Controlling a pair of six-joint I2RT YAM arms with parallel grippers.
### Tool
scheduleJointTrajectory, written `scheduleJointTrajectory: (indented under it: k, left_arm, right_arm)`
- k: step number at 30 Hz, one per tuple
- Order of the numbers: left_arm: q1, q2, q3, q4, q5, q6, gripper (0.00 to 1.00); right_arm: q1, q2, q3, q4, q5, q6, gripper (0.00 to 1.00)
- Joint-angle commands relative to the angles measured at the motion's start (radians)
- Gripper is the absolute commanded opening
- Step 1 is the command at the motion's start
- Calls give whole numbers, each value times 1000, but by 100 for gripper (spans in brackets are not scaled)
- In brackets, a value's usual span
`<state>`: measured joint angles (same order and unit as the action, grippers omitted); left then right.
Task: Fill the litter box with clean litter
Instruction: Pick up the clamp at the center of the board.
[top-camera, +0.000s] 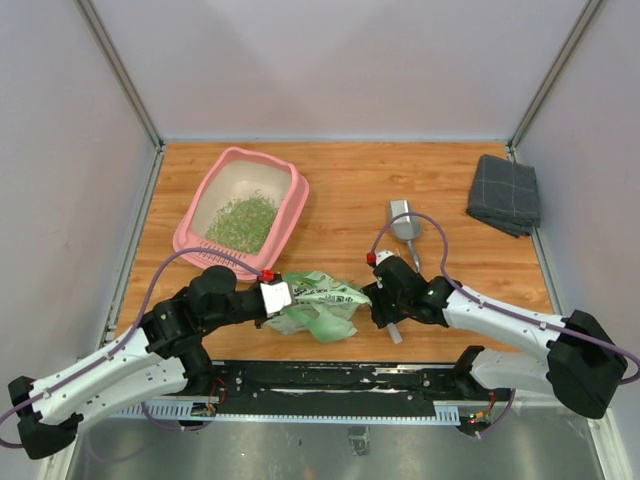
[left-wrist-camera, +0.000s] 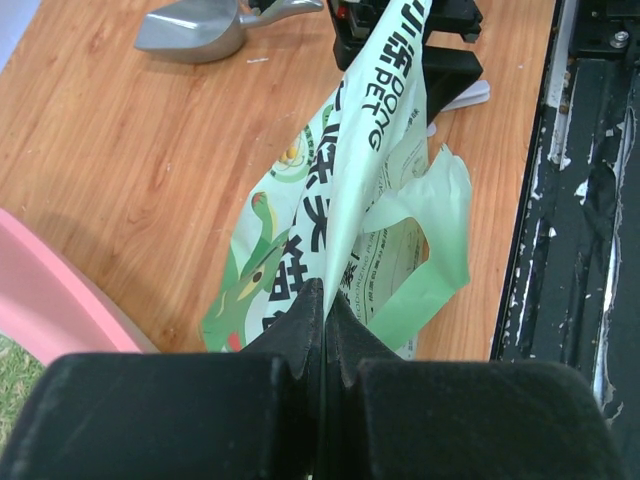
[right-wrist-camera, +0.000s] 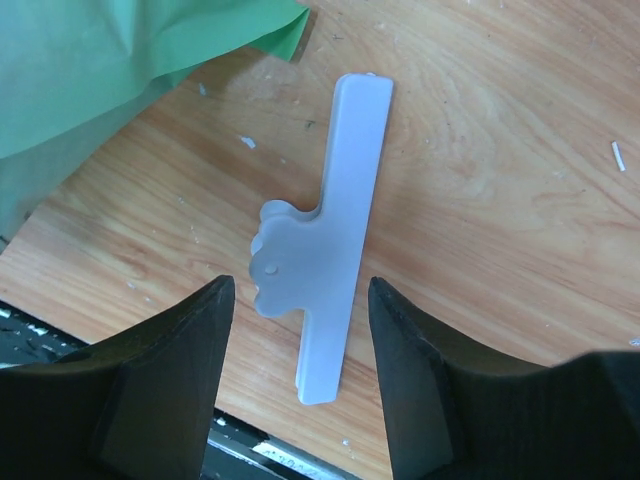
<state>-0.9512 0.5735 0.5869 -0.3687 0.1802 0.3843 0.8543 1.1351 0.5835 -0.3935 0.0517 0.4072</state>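
- Pink plastic makes up the litter box, which sits on the wooden table at the far left.
- The clean litter lies inside the litter box as a loose heap of small green grains. The heap covers the near part of its pale floor.
- The left gripper is just in front of the litter box, near its closest corner.
- Its jaws are pressed tight together on an edge of the green bag. The left wrist camera shows the printed plastic pinched between the fingers.
- The rest of the green bag lies crumpled on the table, in front of the litter box and a little to its right.
- The right gripper is further right of the litter box, past the bag.
- Its jaws are apart, with nothing held.
- A pale plastic clip lies flat on the wood between the two fingers. There is a gap on each side of it.
- A grey metal scoop rests on the table to the right of the litter box, beyond the right gripper.
- A grey folded cloth lies well apart from the litter box, by the far right wall.
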Motion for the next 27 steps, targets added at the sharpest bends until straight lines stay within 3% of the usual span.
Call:
scheduleJointTrajectory:
  k: [1, 8, 12, 15, 17, 21, 27]
  left_arm:
    - [6, 2, 14, 97, -2, 19, 0]
    - [7, 26, 16, 99, -2, 15, 0]
    - [7, 34, 16, 100, -10, 11, 0]
    - [6, 43, 17, 99, -11, 7, 0]
    - [7, 50, 18, 98, -13, 6, 0]
    - [7, 58, 21, 100, -19, -1, 8]
    - [6, 74, 36, 89, 18, -14, 22]
  right_arm:
    - [23, 33, 23, 17, 92, 13, 58]
    - [28, 61, -2, 8, 146, -20, 55]
    - [32, 49, -5, -3, 140, -21, 29]
    - [31, 27, 6, -34, 153, -10, 25]
    - [31, 12, 14, -57, 170, -7, 17]
    - [31, -6, 42, -119, 210, -7, 2]
    - [31, -37, 66, -186, 253, -11, 1]
